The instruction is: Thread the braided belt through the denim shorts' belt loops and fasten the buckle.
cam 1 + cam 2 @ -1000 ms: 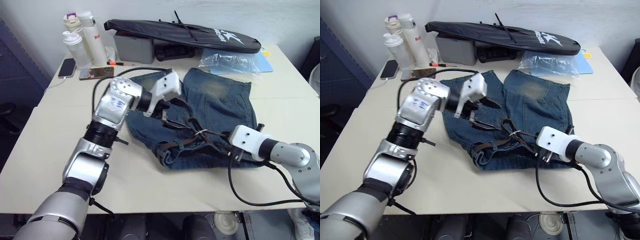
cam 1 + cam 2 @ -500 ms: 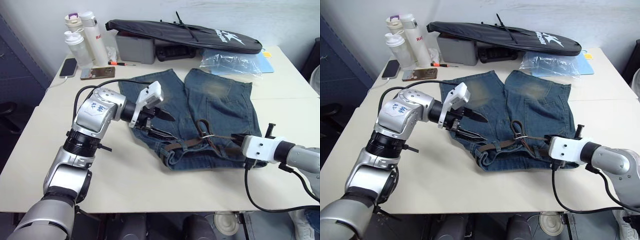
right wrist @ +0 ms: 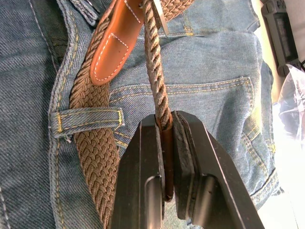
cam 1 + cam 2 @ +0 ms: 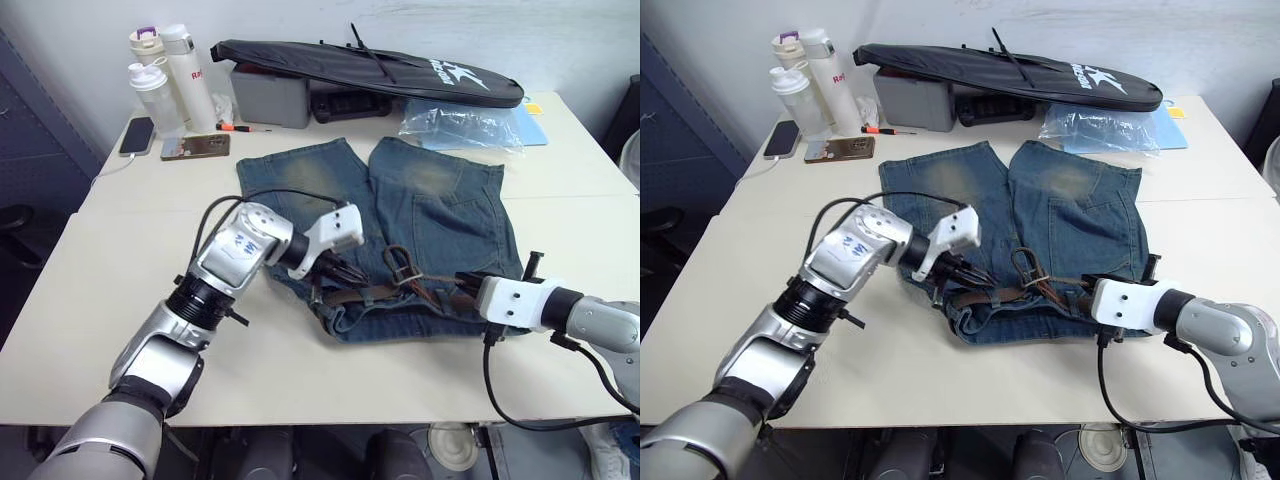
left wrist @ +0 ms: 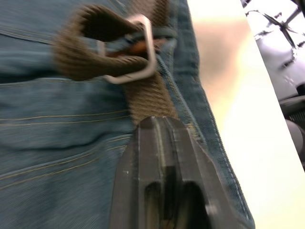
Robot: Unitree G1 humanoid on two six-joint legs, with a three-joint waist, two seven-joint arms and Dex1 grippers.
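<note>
On the left, the left gripper (image 4: 335,268) rests low on the waistband end of the denim shorts (image 4: 440,215), its fingers pinched together on the braided belt (image 5: 147,100); in the left wrist view the strap runs straight out from the fingertips to the silver buckle (image 5: 128,50), where it is doubled over in a loop through the frame. One second ago this gripper hung above the shorts' left leg, fingers apart; it has since come down and toward the robot, to the waistband.

Centre: the belt lies along the waistband, its long axis running left to right between the two grippers, with a small loop standing up near the middle (image 4: 398,262). In the right wrist view it passes under one of the belt loops (image 3: 88,119), with a tan leather tab (image 3: 114,45) lying over it just beyond.

On the right, the right gripper (image 4: 468,283) sits at the right end of the waistband, fingers clamped narrowly on a length of the belt turned on edge. It has barely moved since one second ago.

Judgement: the buckle lies just ahead of the left gripper, which is the nearer arm to it; fastening turns on pulling the right-held length, already through that frame, away to the right to draw the loop tight.
</note>
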